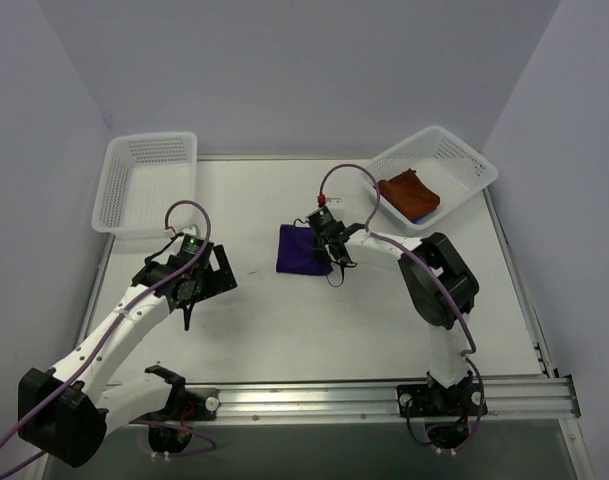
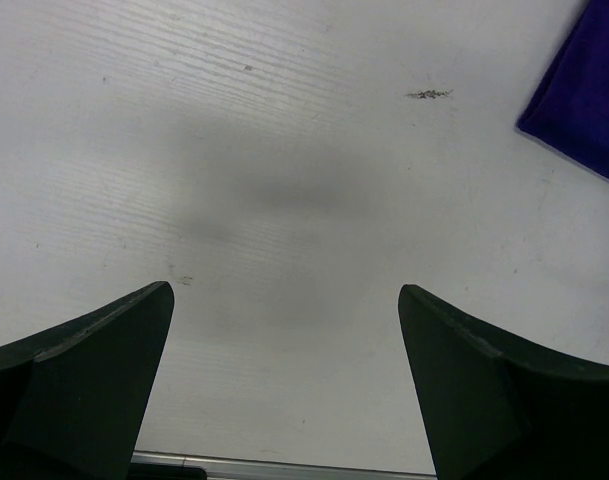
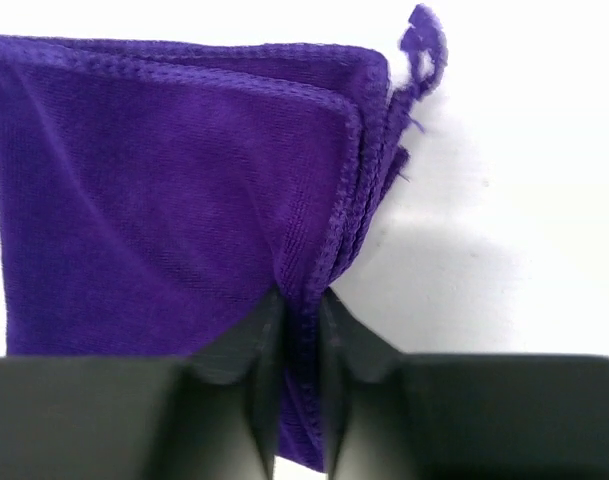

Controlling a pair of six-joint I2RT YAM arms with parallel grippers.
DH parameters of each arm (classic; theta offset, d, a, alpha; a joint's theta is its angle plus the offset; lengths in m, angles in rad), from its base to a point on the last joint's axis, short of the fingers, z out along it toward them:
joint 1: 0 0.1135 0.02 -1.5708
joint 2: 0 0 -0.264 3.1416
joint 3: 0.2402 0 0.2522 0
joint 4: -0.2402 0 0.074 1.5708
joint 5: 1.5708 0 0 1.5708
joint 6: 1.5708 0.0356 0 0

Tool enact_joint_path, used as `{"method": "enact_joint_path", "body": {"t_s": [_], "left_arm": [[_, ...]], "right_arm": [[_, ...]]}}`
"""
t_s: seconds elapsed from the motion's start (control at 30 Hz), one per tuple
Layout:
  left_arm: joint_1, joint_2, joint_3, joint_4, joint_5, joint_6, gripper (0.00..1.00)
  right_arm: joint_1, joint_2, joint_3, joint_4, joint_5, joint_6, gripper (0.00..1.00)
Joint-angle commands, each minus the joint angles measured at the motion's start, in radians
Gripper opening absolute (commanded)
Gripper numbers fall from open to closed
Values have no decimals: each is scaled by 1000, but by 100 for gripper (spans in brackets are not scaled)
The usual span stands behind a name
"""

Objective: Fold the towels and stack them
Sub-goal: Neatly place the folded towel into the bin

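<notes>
A folded purple towel (image 1: pixel 300 250) lies near the middle of the white table (image 1: pixel 284 330). My right gripper (image 1: pixel 331 254) is shut on the towel's right edge; in the right wrist view the gripper (image 3: pixel 301 305) pinches the stitched layers of the purple towel (image 3: pixel 164 200). A folded rust-brown towel (image 1: pixel 409 190) lies on a blue one in the right basket (image 1: pixel 464 160). My left gripper (image 1: pixel 189 290) is open and empty over bare table, left of the purple towel. In the left wrist view the gripper (image 2: pixel 284 330) frames bare table, and a corner of the purple towel (image 2: pixel 584 100) shows at the upper right.
An empty white mesh basket (image 1: pixel 149 180) stands at the back left. The right basket sits tilted at the back right corner. A metal rail (image 1: pixel 384 395) runs along the near edge. Grey walls enclose the table on three sides.
</notes>
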Motion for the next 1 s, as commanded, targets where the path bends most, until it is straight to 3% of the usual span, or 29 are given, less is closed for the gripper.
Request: {"method": "enact_joint_path", "body": {"t_s": [0.0,0.07,0.23,0.43,0.77,0.97], "left_arm": [[9,-18,3,6,5,-2,94],[9,-20,3,6,8,-2,94],[12,-18,6,15,18,-4,94],[14,-21,4,4,9,-10,94],[20,-26,15,-27,-28,-23,94],[29,22,55,-14,-37,-2,94]], "right_arm": [[-9,37,-3,-36,14,-71,10],[-12,30,12,-35,8,-164,1],[-8,-19,40,11,-12,-452,0],[3,-110,39,31,110,-836,0],[-17,-177,12,65,196,-1138,0],[-51,-173,66,27,221,-1218,0]]}}
